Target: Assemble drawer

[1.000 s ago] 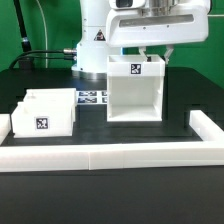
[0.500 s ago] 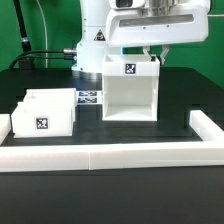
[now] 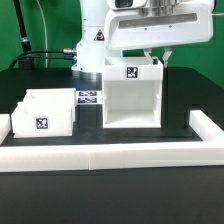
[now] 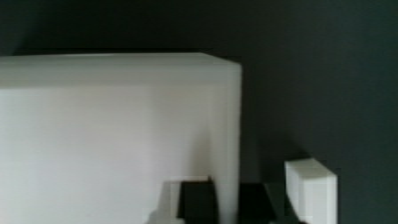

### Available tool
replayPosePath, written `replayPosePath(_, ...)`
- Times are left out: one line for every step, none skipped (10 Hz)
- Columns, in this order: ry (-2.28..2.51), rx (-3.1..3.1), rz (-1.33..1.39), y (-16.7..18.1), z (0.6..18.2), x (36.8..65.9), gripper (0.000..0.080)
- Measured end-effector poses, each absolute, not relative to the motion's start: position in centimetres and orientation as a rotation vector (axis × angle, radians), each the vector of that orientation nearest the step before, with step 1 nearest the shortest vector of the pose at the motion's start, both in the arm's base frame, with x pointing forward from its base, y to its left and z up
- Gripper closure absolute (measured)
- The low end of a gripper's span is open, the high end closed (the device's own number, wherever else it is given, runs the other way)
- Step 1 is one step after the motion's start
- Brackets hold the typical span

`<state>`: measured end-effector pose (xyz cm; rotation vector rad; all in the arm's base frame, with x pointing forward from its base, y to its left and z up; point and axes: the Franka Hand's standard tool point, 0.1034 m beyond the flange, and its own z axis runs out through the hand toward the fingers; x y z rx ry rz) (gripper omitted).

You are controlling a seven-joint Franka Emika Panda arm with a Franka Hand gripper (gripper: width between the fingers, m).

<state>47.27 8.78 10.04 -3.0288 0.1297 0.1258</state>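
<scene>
The large white drawer housing (image 3: pixel 132 100) stands mid-table with its open side facing the front and a tag on its top edge. It fills much of the wrist view (image 4: pixel 107 130). My gripper (image 3: pixel 152 57) is at the housing's top edge on the exterior view's right and is shut on one of its thin walls. In the wrist view the dark fingers (image 4: pixel 217 205) stand close together at the gripper (image 4: pixel 244 205), beside a white wall edge (image 4: pixel 311 195). A smaller white tray (image 3: pixel 45 112) with a tag lies at the exterior view's left. A second tray lies just behind it.
The marker board (image 3: pixel 91 98) lies flat between the tray and the housing. A long low white border wall (image 3: pixel 110 156) runs along the front and turns back at the exterior view's right (image 3: pixel 208 126). The robot base (image 3: pixel 95 40) stands behind.
The housing has shifted toward the front and slightly to the exterior view's left, its lower edge now closer to the border wall. The tray has not moved.
</scene>
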Motion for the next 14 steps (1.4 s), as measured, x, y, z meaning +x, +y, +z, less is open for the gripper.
replayPosePath(0.128,-3.022,0.113,8.5,10.0,49.2,0.0761)
replayPosePath(0.132,-3.017,0.103,8.4,10.0,50.9,0.0758)
replayPosePath(0.132,-3.014,0.093,8.4,10.0,52.2,0.0758)
replayPosePath(0.104,-3.01,0.076,8.1,10.0,53.9,0.0757)
replayPosePath(0.045,-3.006,0.047,7.7,10.1,55.5,0.0755)
replayPosePath(0.083,-3.007,0.039,7.7,10.2,55.6,0.0755)
replayPosePath(0.082,-3.007,0.037,7.7,10.3,55.7,0.0755)
replayPosePath(0.098,-3.005,0.037,7.7,10.3,55.7,0.0755)
replayPosePath(0.184,-3.002,0.041,7.8,10.4,55.7,0.0755)
replayPosePath(0.242,-2.998,0.044,7.8,10.4,55.7,0.0755)
replayPosePath(0.353,-2.988,0.05,7.9,10.4,55.7,0.0755)
replayPosePath(0.436,-2.978,0.056,8.0,10.4,55.7,0.0755)
replayPosePath(0.481,-2.971,0.059,8.0,10.4,55.7,0.0755)
replayPosePath(0.661,-2.931,0.071,8.0,10.2,56.0,0.0755)
